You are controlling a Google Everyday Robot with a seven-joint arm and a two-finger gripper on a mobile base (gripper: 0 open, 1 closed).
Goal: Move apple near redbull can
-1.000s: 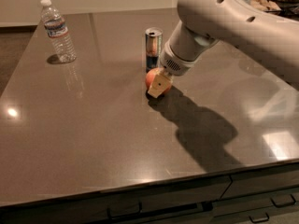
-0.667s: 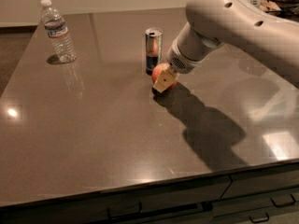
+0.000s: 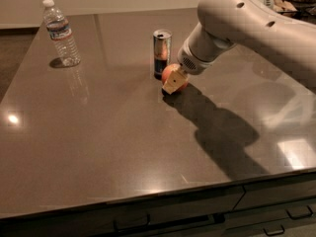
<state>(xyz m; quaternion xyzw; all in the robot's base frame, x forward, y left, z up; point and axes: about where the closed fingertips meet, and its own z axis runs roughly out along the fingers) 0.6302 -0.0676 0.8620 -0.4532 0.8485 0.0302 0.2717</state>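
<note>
Closer now than a second ago: gripper (image 3: 174,83) and apple (image 3: 171,72), both slightly farther right and farther back, almost against the redbull can (image 3: 161,53). Nearest, along the front edge, only drawer fronts (image 3: 148,221) and bare dark worktop (image 3: 98,147) under the broad shadow (image 3: 222,137) of the arm (image 3: 256,23). Farther in, fingers (image 3: 170,87) opening at the apple's sides, one tan finger across its front; low over the worktop or resting on it, hard to tell which. Just beyond and to the left, upright and very near the apple, perhaps touching: the can, silver top in view. Judging the risks from here: could tip that slim can with any push left; could drop the apple and send it rolling, into the can or away from it, by releasing above the surface; could drag the fruit back out by withdrawing before opening fully. Far left and well apart, a water bottle (image 3: 60,33), in no danger.
</note>
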